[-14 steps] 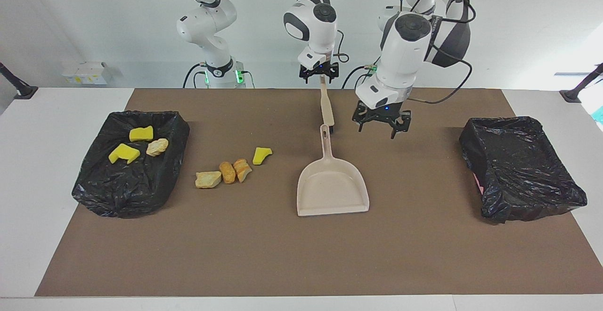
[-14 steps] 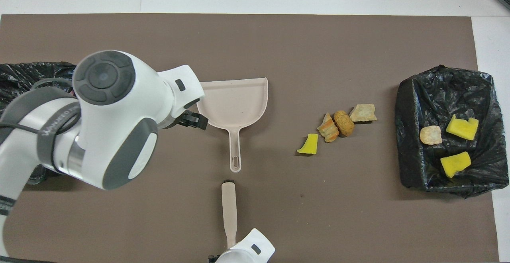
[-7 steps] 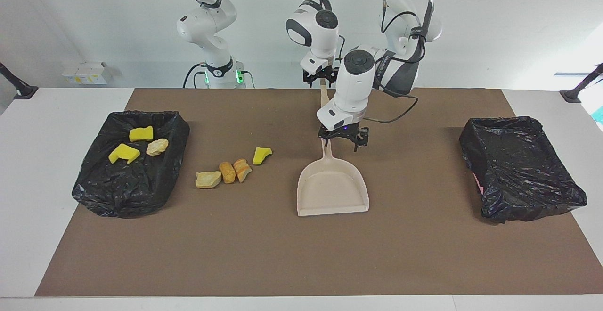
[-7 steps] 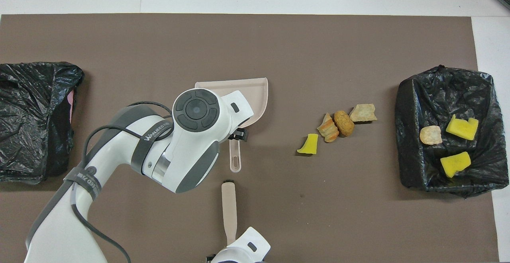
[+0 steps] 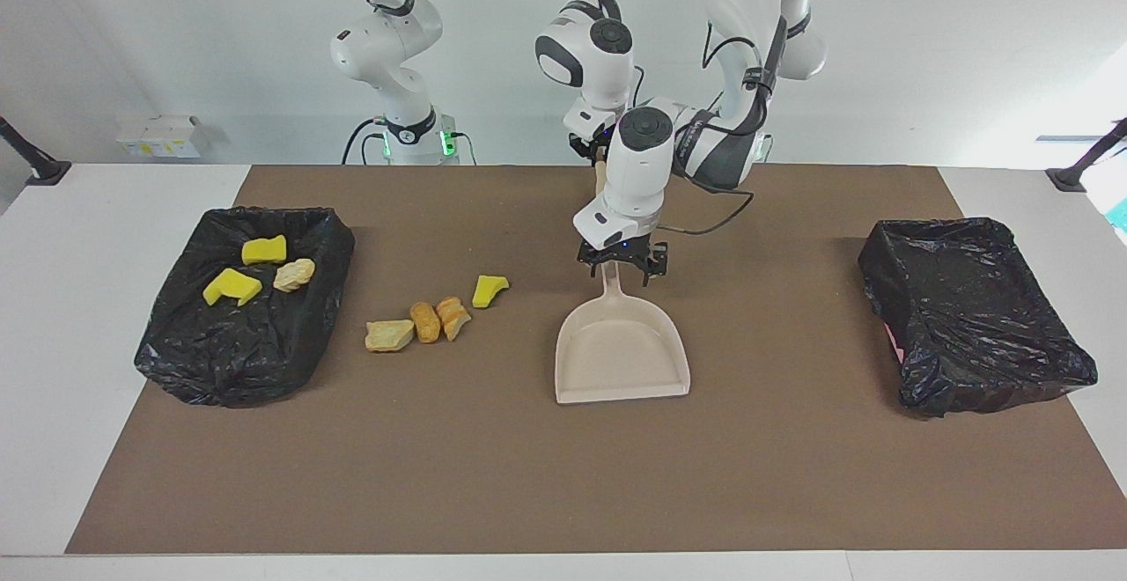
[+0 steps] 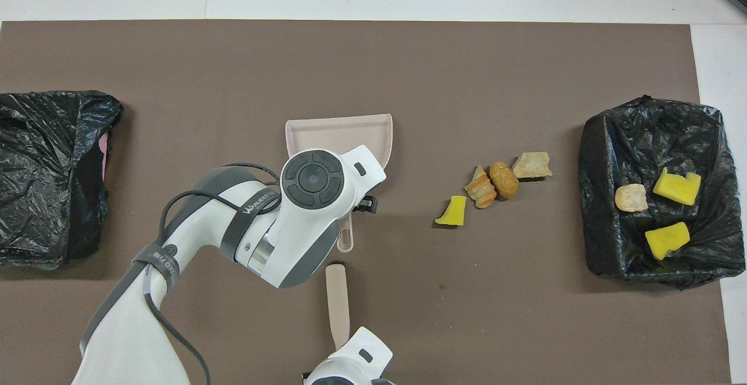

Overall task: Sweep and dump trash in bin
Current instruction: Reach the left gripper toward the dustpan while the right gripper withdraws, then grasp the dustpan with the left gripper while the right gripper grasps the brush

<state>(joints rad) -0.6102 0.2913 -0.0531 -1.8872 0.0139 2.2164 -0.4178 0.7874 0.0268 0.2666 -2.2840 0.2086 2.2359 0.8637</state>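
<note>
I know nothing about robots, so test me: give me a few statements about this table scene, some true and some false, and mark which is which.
1. Four scraps lie loose on the brown mat. True.
2. The dustpan holds several scraps. False: its tray is empty.
3. Three scraps lie in the bin at the right arm's end of the table. True.
4. The left gripper is over the loose scraps. False: it is at the dustpan's handle.
5. The right gripper is shut on the brush handle. True.
</note>
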